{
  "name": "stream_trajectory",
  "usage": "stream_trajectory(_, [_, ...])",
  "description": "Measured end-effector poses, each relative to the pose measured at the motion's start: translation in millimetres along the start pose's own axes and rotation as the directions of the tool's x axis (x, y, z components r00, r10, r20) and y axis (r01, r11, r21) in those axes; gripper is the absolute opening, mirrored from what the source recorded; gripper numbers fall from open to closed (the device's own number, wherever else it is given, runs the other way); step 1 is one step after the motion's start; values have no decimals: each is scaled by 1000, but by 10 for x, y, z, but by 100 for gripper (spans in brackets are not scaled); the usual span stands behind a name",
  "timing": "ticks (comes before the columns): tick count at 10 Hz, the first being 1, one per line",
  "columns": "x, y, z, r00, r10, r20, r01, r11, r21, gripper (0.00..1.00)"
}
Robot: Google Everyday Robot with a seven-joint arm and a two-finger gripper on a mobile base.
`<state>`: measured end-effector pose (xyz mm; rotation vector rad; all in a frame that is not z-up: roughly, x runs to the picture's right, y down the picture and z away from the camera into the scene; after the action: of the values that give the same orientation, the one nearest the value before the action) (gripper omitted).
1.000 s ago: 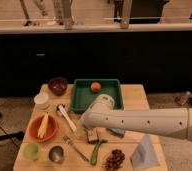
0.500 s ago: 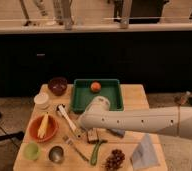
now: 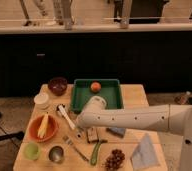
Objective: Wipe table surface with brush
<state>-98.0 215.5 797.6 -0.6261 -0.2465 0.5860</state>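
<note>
The table surface [image 3: 134,95] spreads wide beneath the gripper and is crowded with dishes. The brush [image 3: 65,116] lies flat on it just beside the gripper [image 3: 80,131]. Its handle end is toward the gripper and its head points diagonally away, probably ready for pickup. The gripper is not grasping it.

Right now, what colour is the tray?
The tray is green, in the camera view; the gripper hangs beside the brush.
</note>
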Motion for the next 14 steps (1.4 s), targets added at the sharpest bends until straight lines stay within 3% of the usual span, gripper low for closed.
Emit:
stream_trajectory(7, [-166, -92, 343, 1000, -13, -28, 12, 999, -41, 54])
stream_trajectory(11, [-319, -40, 471, 998, -25, -62, 24, 999, -23, 54])
stream_trajectory(13, [-278, -41, 571, 997, -16, -81, 14, 1000, -21, 54])
stream_trajectory(14, [-252, -44, 629, 997, -7, -82, 5, 1000, -22, 48])
